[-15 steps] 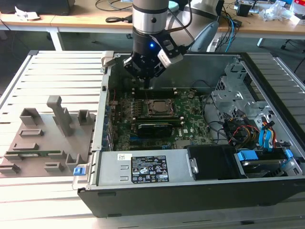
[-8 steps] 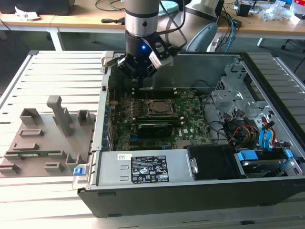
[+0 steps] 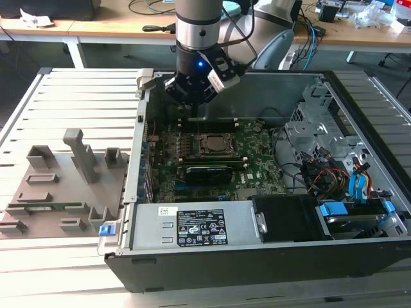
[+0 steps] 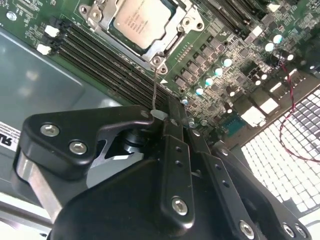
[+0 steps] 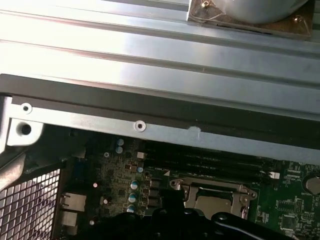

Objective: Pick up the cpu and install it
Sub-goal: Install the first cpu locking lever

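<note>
The cpu (image 3: 210, 144) lies flat inside the metal-framed socket (image 3: 200, 136) on the green motherboard, silvery top up. In the second wrist view the cpu (image 4: 140, 21) fills the socket frame (image 4: 165, 47); in the first wrist view part of the cpu (image 5: 212, 204) shows under the frame. My gripper (image 3: 192, 117) hangs a little above the board, just behind the socket and clear of the cpu. Its black fingers (image 4: 172, 150) stand close together, shut, with nothing seen between them. A thin wire lever (image 4: 154, 92) runs from the socket's corner to the gripper's (image 4: 177, 117) tip; whether they touch is unclear.
The open computer case (image 3: 257, 256) holds black memory slots (image 4: 110, 62) beside the socket, cables and a drive cage (image 3: 321, 128) toward the exterior view's right, and a power supply (image 3: 192, 228) at the front. A grey parts fixture (image 3: 64, 186) lies outside the case on the exterior view's left.
</note>
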`<state>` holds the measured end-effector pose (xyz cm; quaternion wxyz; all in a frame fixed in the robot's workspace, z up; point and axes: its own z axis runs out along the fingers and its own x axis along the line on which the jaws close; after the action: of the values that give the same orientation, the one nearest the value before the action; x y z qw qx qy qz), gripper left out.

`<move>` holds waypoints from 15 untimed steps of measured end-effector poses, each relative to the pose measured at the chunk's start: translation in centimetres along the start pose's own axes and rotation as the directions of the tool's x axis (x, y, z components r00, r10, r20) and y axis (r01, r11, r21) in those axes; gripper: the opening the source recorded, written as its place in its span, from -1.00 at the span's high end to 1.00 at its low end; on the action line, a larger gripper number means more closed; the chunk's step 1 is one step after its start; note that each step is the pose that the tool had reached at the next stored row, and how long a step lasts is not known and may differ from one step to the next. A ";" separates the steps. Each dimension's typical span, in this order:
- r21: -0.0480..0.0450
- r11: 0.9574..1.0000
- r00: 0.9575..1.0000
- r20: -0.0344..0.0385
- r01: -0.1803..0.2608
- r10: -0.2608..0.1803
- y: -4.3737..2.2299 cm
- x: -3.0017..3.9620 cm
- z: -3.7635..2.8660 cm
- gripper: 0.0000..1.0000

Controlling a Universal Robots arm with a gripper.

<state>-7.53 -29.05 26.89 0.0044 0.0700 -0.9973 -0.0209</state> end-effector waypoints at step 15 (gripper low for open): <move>0.006 1.000 1.000 -0.004 0.000 0.000 -0.40 -2.77 0.08 0.79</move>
<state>-4.73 -29.06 26.77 0.0064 0.0699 -0.9974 -0.0179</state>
